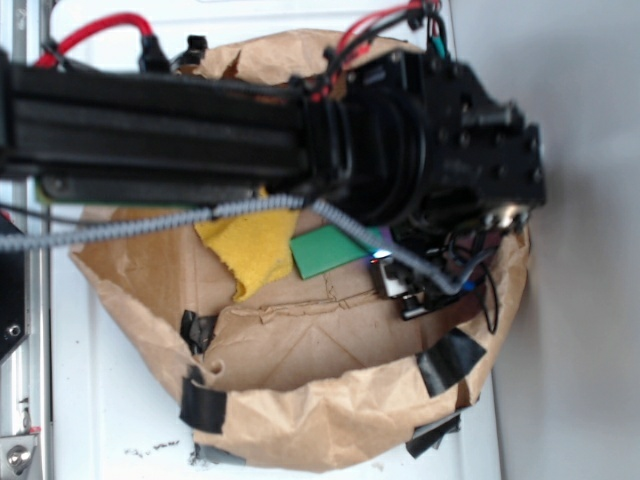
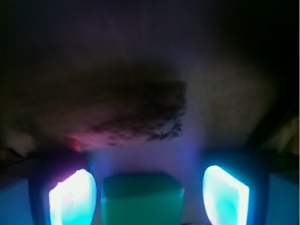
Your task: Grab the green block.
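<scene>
Yellow cloth (image 1: 250, 250): crumpled inside the brown paper bag (image 1: 300, 420), touching the block's left edge.
Green block (image 2: 143, 199): flat on the paper — between the fingers (image 2: 72, 199).
Gripper (image 2: 149, 199): spread wide, straddling the block, not clamped.
Bark chunk (image 2: 136, 112): beyond the block.

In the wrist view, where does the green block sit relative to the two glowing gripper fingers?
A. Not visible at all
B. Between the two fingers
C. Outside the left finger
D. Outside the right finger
B: in the wrist view the green block lies at the bottom centre in the gap of the gripper, with one lit finger on each side, the jaws apart and not yet closed on it.
</scene>
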